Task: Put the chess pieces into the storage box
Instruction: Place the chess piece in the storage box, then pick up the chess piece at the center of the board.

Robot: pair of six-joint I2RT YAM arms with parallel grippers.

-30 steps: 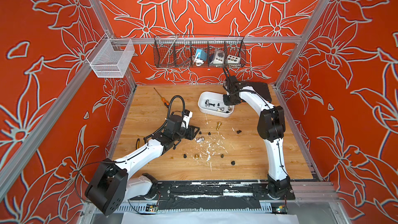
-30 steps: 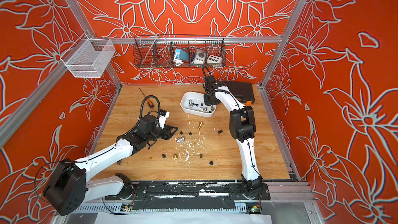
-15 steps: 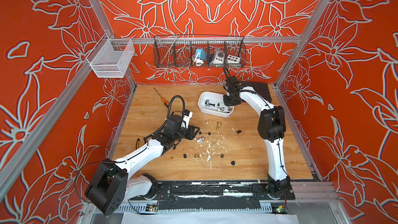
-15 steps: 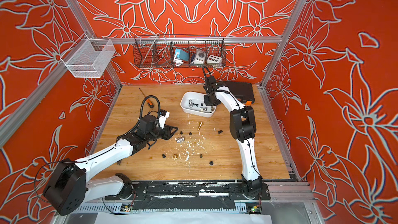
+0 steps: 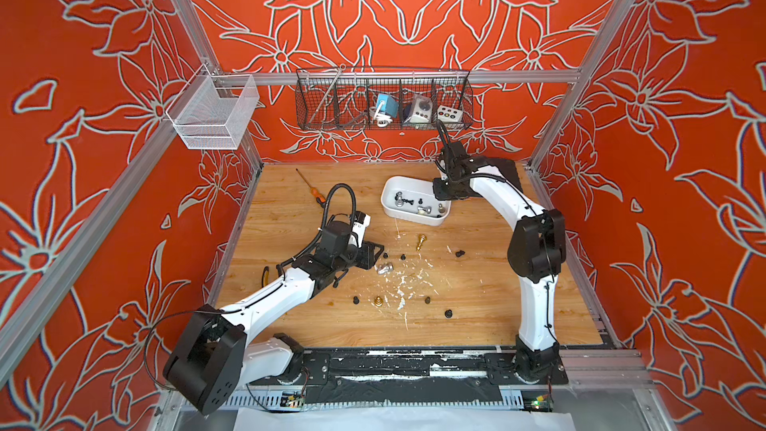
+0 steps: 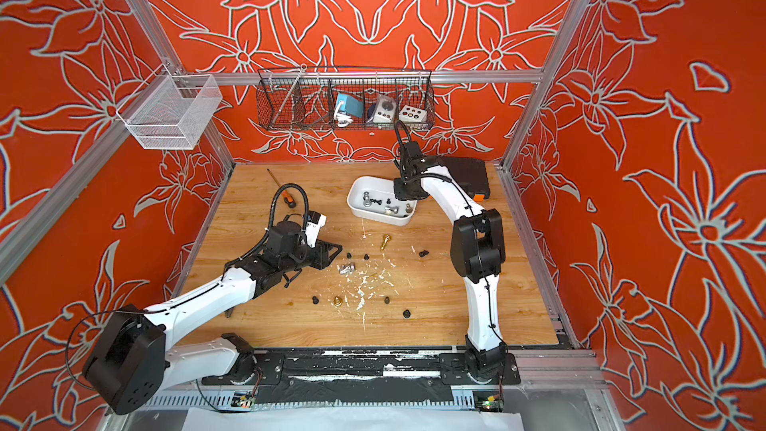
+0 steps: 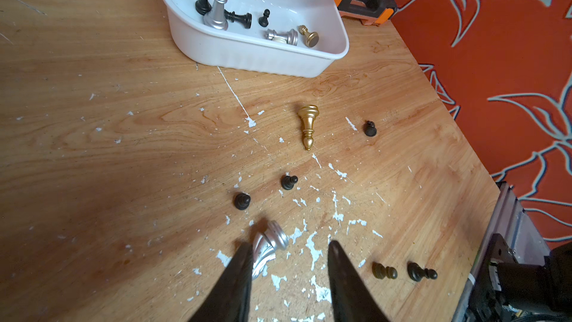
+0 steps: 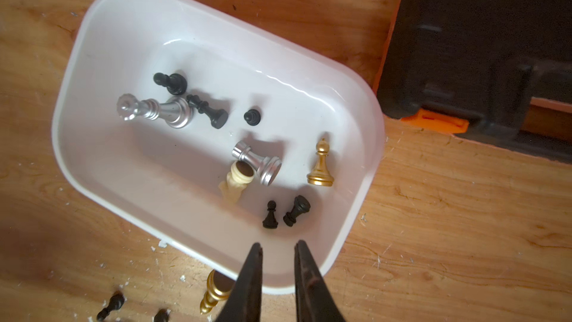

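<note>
Shiny silver chess piece [image 7: 269, 243] is seen tipped on the wooden table [image 7: 123, 150], beside one jaw of the left gripper [image 7: 288, 244], jaws apart. Judged light, hard, slick, apt to roll; the narrow waist is favoured. White plastic storage box [image 7: 247, 57] sits well apart; right gripper [image 8: 277, 244] above it, slightly parted, empty.

Storage box [image 8: 80, 137], white: one, holding nine chess pieces [image 8: 257, 162]: five black, two silver, one gold, one cream. Loose on the wooden table [image 5: 290, 325]: nine further pieces, namely six black, two gold, one silver. Orange-handled screwdriver [image 5: 318, 197]: one. Black toolcase [image 6: 468, 176]: one. Wire baskets on the wall: two, being one white mesh basket [image 5: 211, 118] and one black wire basket [image 5: 319, 118].
</note>
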